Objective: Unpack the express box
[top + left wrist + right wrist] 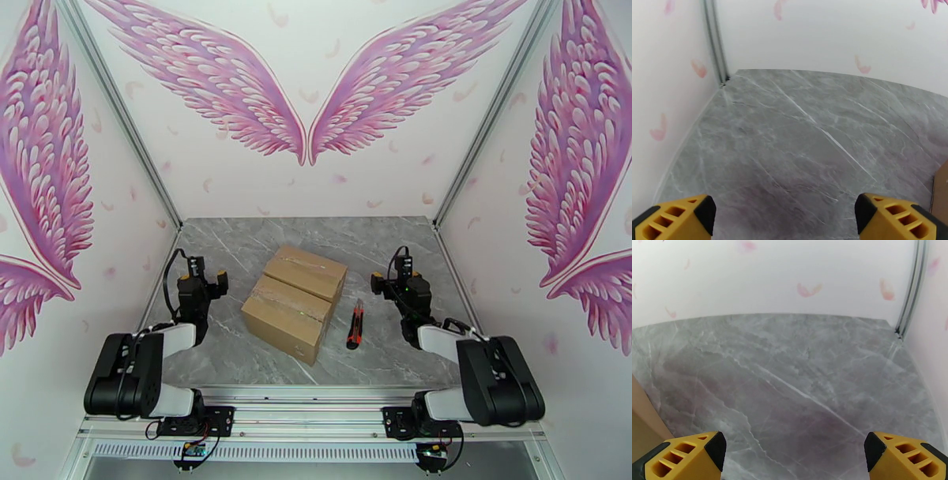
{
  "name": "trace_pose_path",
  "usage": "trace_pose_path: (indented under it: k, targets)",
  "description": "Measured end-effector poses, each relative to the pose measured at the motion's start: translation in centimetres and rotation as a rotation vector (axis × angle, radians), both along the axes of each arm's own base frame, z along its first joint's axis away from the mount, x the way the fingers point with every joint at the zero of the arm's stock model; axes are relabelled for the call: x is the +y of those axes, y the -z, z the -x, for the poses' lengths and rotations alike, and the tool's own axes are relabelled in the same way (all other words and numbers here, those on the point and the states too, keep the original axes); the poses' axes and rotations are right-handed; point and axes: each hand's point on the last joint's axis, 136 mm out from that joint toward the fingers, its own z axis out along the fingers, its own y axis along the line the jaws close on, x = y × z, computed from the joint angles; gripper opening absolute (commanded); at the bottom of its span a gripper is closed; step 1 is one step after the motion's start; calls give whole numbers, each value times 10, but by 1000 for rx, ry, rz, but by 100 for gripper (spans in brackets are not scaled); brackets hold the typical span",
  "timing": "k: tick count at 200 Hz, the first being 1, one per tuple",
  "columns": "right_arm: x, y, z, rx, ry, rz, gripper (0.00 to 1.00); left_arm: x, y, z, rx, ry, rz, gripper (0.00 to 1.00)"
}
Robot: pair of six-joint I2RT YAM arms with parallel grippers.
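Note:
A brown cardboard express box [295,300] lies shut in the middle of the grey marble table, a strip of clear tape running across its top. A red and black utility knife [355,327] rests on the table just right of the box. My left gripper [204,279] hovers left of the box, open, with nothing between its yellow fingers [675,219]. A sliver of the box [941,189] shows at the right edge of the left wrist view. My right gripper [393,278] sits right of the box and behind the knife, also open and empty, its fingers [683,457] spread wide. The box's edge [642,417] appears at the left in the right wrist view.
White walls with pink wing prints close in the table [237,245] on the left, back and right. Metal frame posts [715,39] stand in the back corners. Bare marble lies behind the box and in front of each gripper.

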Motion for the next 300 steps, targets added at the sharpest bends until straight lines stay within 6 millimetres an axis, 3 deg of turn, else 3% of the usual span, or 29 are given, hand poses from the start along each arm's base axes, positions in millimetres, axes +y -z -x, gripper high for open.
trace_pose_path:
  k: [30,40,60,77,95,120,143,170,224,261,300]
  targets:
    - [15,-54,5,-16,-69,-92,93,5,-78,9,-69,-81,146,97]
    - [22,-60,13,8,-105,-131,91,-4,-99,24,-102,-68,226,97]
    - [39,-52,37,104,-180,-222,88,-27,-112,61,-114,-28,379,97]
    - [50,-45,59,171,-228,-285,87,-51,-101,92,-78,19,504,99]
    - [60,-36,80,217,-274,-327,85,-75,-77,120,7,59,616,99]
    - [71,-20,97,297,-324,-372,82,-105,-39,144,152,102,716,99]
    - [83,-11,103,356,-368,-409,81,-131,-23,157,243,150,757,99]
    - [100,-1,109,415,-422,-428,80,-153,-20,162,282,206,784,99]
    - [130,23,120,532,-497,-437,79,-188,-3,148,344,257,776,99]
    - [151,38,126,600,-536,-438,78,-201,-4,133,339,277,769,99]
    - [168,48,127,641,-542,-434,78,-225,-16,102,346,318,730,99]
